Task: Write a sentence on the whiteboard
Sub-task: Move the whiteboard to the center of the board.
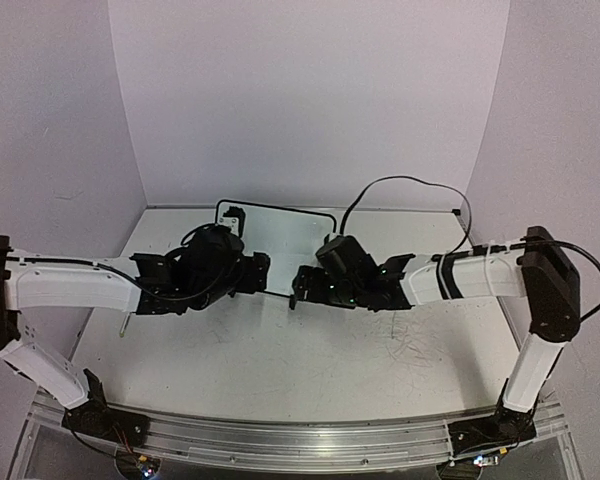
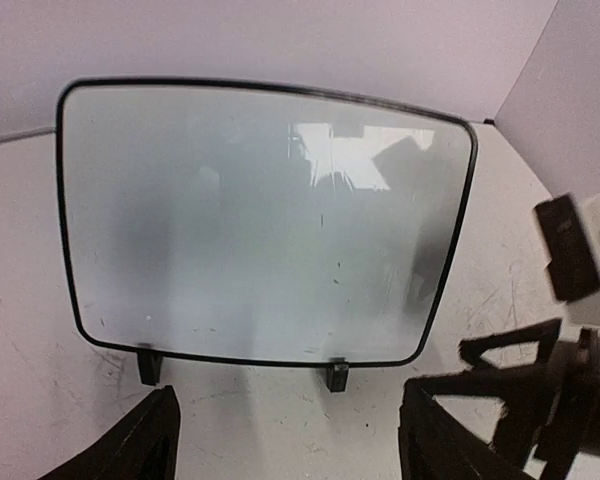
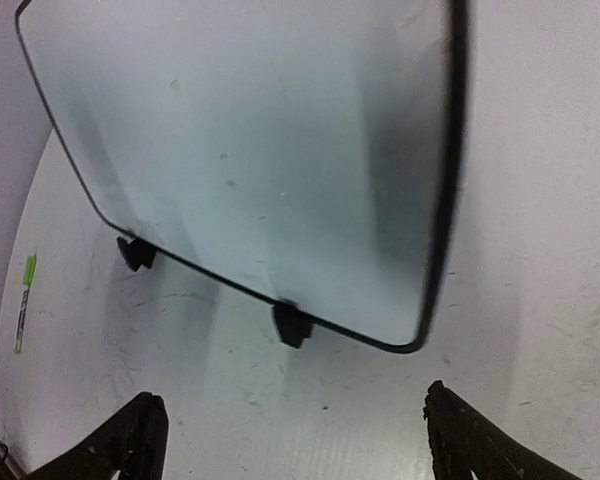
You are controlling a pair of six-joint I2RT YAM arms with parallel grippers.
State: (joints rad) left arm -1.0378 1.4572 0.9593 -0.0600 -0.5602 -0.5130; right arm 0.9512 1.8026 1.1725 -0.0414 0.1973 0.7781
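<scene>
Nearest you, the 2 arms reached in from either side over the scribbled tabletop [image 1: 280, 380] and met around its middle. The left tool [image 2: 290, 400] stood wide with nothing between its fingers, and the right tool [image 3: 295, 395] was just as wide and just as empty, so neither held a pen.

Off to the left a small green item [image 3: 25, 290] lay on the tabletop. It was too small to say whether it was a marker.

Just beyond the tools stood the whiteboard [image 2: 260, 220], upright on its 2 black feet [image 2: 150, 365] near the far middle of the tabletop. Its face was turned towards you and was bare apart from faint specks.

Judging from that, the writing had not begun and the step in hand was getting a pen. You would do well to grip it low on the barrel and squarely. The board looked light and likely to tip or slide back, so brace its edge with the free tool and press gently.
</scene>
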